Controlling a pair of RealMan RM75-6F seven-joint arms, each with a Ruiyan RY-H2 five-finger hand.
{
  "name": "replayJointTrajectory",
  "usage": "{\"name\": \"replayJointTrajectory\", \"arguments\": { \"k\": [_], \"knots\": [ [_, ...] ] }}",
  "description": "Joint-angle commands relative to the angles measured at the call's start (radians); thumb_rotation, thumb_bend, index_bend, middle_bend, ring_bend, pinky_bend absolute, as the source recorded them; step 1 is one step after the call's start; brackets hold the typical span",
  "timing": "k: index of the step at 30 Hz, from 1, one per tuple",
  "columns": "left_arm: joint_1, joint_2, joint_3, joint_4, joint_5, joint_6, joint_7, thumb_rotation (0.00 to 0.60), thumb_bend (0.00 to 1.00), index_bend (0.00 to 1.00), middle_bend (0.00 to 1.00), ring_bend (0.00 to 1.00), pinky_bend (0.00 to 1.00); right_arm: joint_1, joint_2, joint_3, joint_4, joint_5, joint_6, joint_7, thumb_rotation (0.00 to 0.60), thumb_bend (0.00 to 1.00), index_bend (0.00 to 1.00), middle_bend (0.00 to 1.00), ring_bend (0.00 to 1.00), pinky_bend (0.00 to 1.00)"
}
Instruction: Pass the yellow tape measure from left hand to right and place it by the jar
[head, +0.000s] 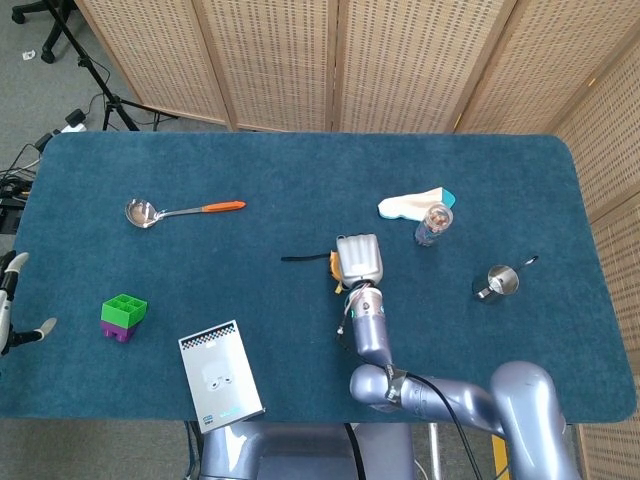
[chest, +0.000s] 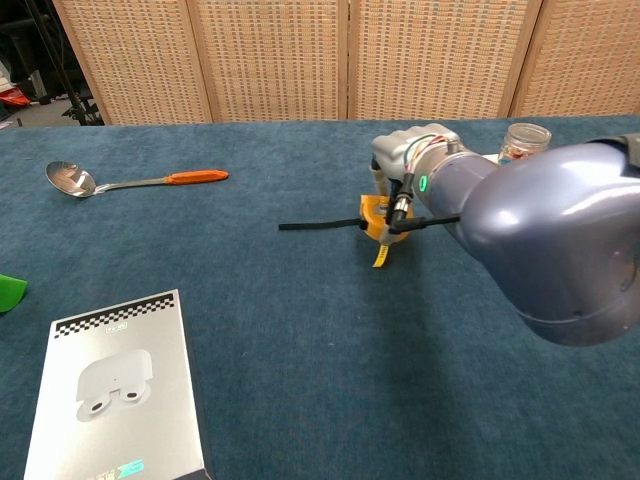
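The yellow tape measure (head: 335, 264) (chest: 374, 216) is gripped by my right hand (head: 358, 260) (chest: 415, 155) near the middle of the blue table (head: 300, 160). Its black strap (head: 300, 259) (chest: 315, 226) trails to the left, and a short yellow tab hangs below it. The clear jar (head: 433, 223) (chest: 524, 142) stands upright to the right of the hand and a little farther back. At the table's left edge my left hand (head: 12, 305) holds nothing, its fingers apart. The chest view does not show it.
A white and teal cloth (head: 410, 205) lies just behind the jar. A metal cup (head: 497, 281) stands at the right. A spoon with an orange handle (head: 180, 211) (chest: 130, 182), a green and purple block (head: 123, 317) and a white box (head: 220, 372) (chest: 115, 385) lie on the left half.
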Motion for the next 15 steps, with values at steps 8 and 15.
{"name": "replayJointTrajectory", "arguments": {
  "k": [8,15],
  "knots": [
    [-0.002,-0.004,0.005,-0.005,0.007,0.001,0.014,0.6,0.21,0.05,0.0,0.0,0.0,-0.063,0.066,-0.039,-0.043,0.012,-0.006,0.032,0.6,0.21,0.65,0.5,0.43,0.43],
    [-0.003,-0.007,0.008,-0.007,0.005,0.0,0.027,0.6,0.21,0.05,0.0,0.0,0.0,-0.095,0.099,-0.058,-0.051,0.024,-0.006,0.047,0.6,0.21,0.65,0.5,0.43,0.43]
  ]
}}
